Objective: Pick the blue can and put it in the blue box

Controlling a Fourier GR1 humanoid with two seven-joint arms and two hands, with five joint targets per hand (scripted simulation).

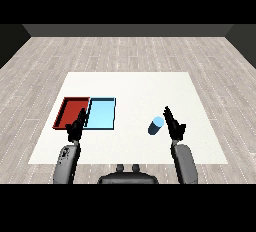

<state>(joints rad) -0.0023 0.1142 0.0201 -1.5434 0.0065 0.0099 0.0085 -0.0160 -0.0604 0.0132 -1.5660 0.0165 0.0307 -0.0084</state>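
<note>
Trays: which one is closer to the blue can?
The light blue tray. It lies right of the red tray, on the side toward the can, which stands beside the right robot hand.

Blue can (155,125): standing on my table, well right of the empty light blue tray (101,113).

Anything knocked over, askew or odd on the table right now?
Nothing stands out. The blue can stands on the table beside the open right hand, apart from it. The red tray and blue tray lie side by side.
</note>
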